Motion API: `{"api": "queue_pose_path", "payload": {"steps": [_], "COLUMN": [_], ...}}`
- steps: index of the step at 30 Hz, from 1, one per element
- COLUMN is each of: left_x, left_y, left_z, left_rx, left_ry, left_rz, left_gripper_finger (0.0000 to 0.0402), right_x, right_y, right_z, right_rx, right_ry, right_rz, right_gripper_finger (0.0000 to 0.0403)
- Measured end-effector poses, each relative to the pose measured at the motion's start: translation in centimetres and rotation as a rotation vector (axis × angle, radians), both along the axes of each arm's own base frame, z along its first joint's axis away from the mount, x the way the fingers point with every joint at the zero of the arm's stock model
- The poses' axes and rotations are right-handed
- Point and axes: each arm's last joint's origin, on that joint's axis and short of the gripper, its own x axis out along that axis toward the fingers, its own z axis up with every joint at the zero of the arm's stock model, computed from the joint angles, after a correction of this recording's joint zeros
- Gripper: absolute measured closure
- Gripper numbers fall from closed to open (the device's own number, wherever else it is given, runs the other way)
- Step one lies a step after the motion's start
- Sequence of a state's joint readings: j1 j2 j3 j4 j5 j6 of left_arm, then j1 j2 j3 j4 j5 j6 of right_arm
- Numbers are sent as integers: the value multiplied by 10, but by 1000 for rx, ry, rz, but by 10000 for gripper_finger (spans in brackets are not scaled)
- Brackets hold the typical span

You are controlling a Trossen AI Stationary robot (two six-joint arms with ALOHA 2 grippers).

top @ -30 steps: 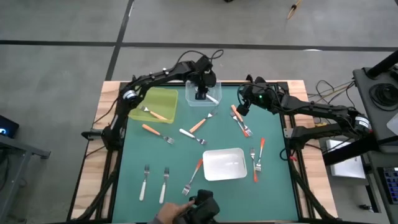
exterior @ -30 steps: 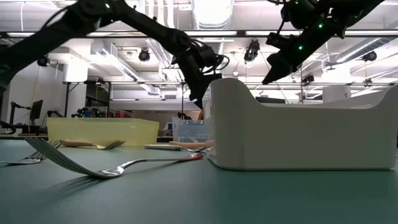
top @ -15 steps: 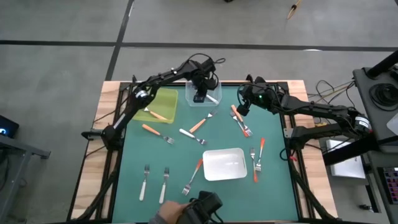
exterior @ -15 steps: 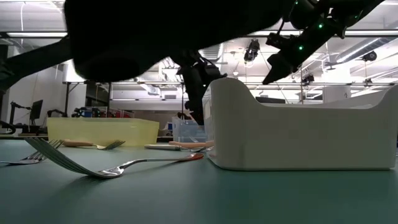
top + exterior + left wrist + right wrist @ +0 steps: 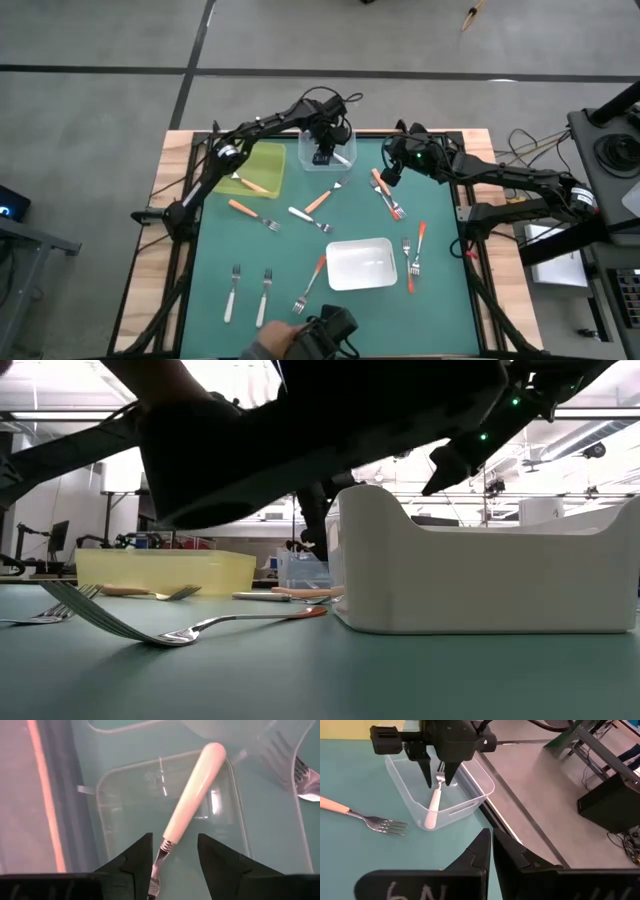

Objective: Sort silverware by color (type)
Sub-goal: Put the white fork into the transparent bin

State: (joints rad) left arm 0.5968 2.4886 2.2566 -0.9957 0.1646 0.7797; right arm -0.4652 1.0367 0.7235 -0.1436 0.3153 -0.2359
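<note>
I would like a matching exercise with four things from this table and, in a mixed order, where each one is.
Things:
1. white-handled fork
2. left gripper
3. right gripper
4. orange-handled fork

Places:
A. in the yellow-green tray
B. in the clear tray
C. above the clear tray, fingers apart
D. above the table's right half, shut

Pairs: 1-B, 2-C, 3-D, 4-A

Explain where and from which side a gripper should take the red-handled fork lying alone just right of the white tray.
Likely best: the red-handled fork lies flat on the green table, so come straight down and pinch across mid-handle, the thicker straight part; the thin tines offer less to hold.
</note>
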Motion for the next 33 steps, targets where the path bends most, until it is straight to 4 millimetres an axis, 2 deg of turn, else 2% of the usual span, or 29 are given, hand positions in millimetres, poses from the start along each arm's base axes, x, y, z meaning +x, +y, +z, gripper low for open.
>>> {"api": "queue_pose_path", "payload": {"steps": [7, 28, 33], "left_x": [-2, -6, -7], "left_y": [0, 1, 2], "left_z": [-14, -15, -15], "left_rx": [-8, -43, -44], "left_ry": [10, 30, 29], "left_rz": [0, 33, 38], "left_gripper_finger": [265, 265, 279], "right_x": [0, 0, 0], "right_y": [0, 0, 0], "right_z": [0, 0, 0], "right_rx": [0, 0, 0], "right_ry": [0, 0, 0], "right_rz": [0, 0, 0], "right_gripper_finger": [392, 392, 392]}}
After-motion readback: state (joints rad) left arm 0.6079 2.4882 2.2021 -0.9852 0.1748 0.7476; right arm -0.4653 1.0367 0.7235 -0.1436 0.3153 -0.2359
